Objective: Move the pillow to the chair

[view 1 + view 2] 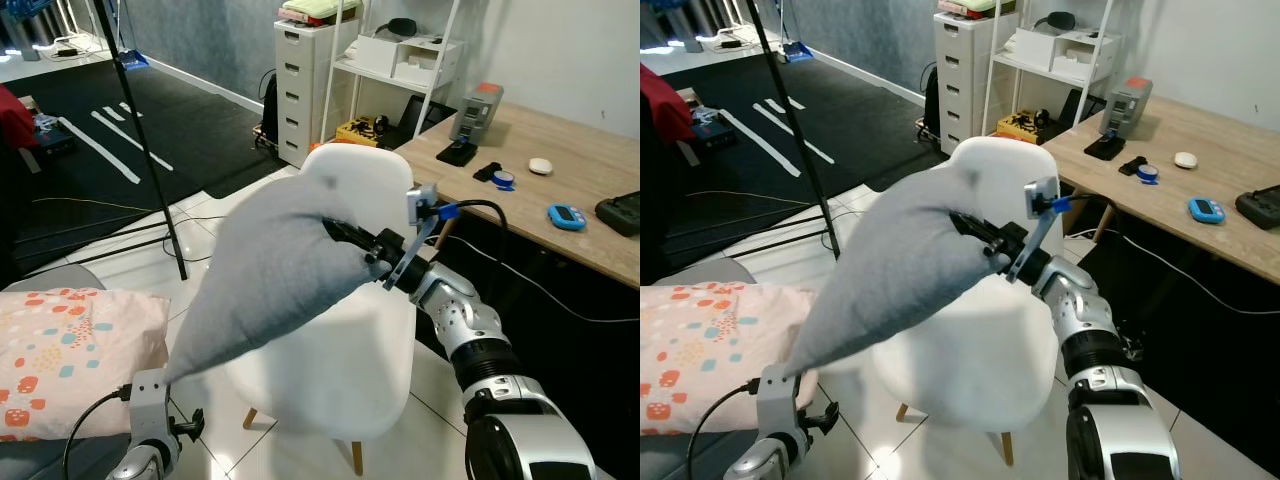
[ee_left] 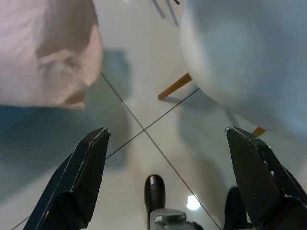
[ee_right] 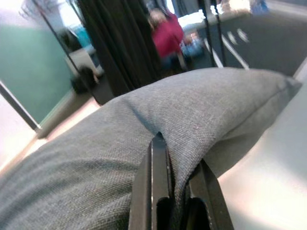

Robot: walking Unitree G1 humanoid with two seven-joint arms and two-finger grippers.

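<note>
Jaws of right gripper (image 3: pixel 175 184) pinching grey woven pillow (image 1: pixel 275 270), bunched.

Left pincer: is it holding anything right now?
No, the left pincer hangs open over the tiled floor, with nothing between its fingers.

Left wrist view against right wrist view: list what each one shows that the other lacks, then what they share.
Left wrist view: the left gripper open above the tiled floor, a wooden chair leg and the edge of a pink patterned pillow.

Right wrist view: the right gripper pinched shut on a fold of the grey pillow, with a person in a red top blurred in the background.

Both: the white chair, pale at the edge of the right wrist view.
</note>
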